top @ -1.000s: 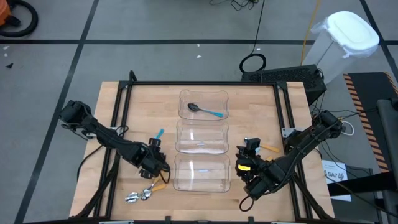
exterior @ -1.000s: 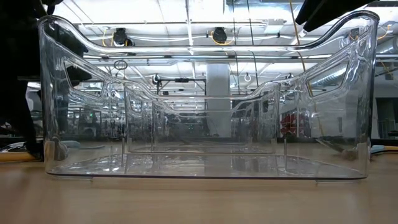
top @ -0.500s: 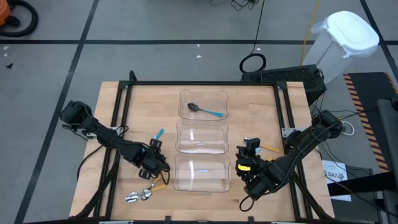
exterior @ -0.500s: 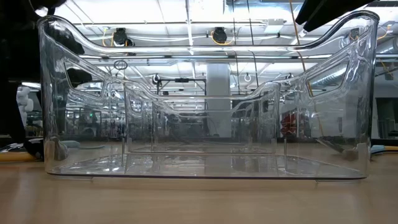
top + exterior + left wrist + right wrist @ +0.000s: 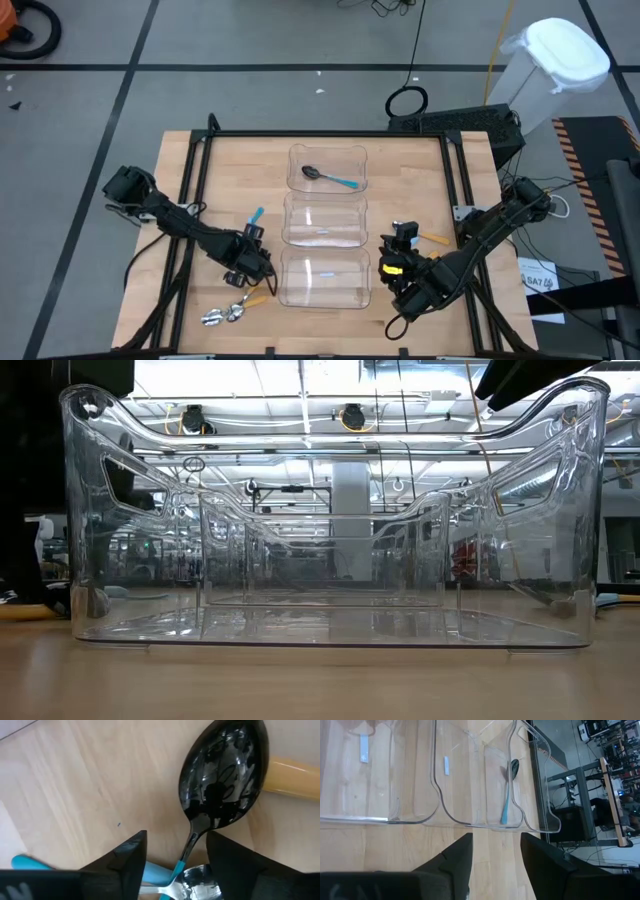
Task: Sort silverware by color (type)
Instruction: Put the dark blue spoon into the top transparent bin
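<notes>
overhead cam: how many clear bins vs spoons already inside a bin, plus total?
Clear bins: 3
Spoons inside a bin: 1 (dark bowl, blue handle, far bin)
Total: 4

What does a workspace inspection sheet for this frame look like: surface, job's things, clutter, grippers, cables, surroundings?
Surface: wooden table in a black frame, three clear bins in a row down its middle.
Job's things: dark-bowled, blue-handled spoon in the far bin; other two bins hold no spoons; spoon pile at the near left; blue spoon and orange spoon lying loose.
Clutter: nothing seen.
Grippers: left gripper low over the pile, fingers open either side of a dark spoon; right gripper open, holding nothing, beside the bins.
Cables: coiled cable on the floor behind the table.
Surroundings: white lidded bin at the far right; grey floor.
</notes>
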Robot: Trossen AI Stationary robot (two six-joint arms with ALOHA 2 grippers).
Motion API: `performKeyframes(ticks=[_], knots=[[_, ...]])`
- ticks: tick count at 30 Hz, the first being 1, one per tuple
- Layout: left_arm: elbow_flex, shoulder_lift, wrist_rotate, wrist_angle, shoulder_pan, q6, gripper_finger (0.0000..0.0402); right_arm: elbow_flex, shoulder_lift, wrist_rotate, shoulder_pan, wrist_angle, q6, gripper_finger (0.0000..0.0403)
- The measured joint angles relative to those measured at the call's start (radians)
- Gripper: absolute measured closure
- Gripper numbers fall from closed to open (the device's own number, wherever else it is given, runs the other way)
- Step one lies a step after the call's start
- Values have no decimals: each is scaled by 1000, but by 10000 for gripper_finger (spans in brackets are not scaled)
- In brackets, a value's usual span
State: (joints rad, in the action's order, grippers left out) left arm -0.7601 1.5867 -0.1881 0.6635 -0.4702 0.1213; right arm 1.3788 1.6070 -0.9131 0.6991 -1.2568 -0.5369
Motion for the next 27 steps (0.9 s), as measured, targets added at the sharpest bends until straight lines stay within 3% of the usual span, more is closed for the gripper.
performKeyframes(ticks=[8, 16, 27], knots=[[2, 1, 46, -13, 6, -22, 311, 0, 0, 0, 0, 0, 0, 243], [3, -11, 53, -18, 10, -38, 380, 0, 0, 0, 0, 0, 0, 243], [6, -92, -56, 8, 12, -9, 393, 0, 0, -1, 0, 0, 2, 243]])
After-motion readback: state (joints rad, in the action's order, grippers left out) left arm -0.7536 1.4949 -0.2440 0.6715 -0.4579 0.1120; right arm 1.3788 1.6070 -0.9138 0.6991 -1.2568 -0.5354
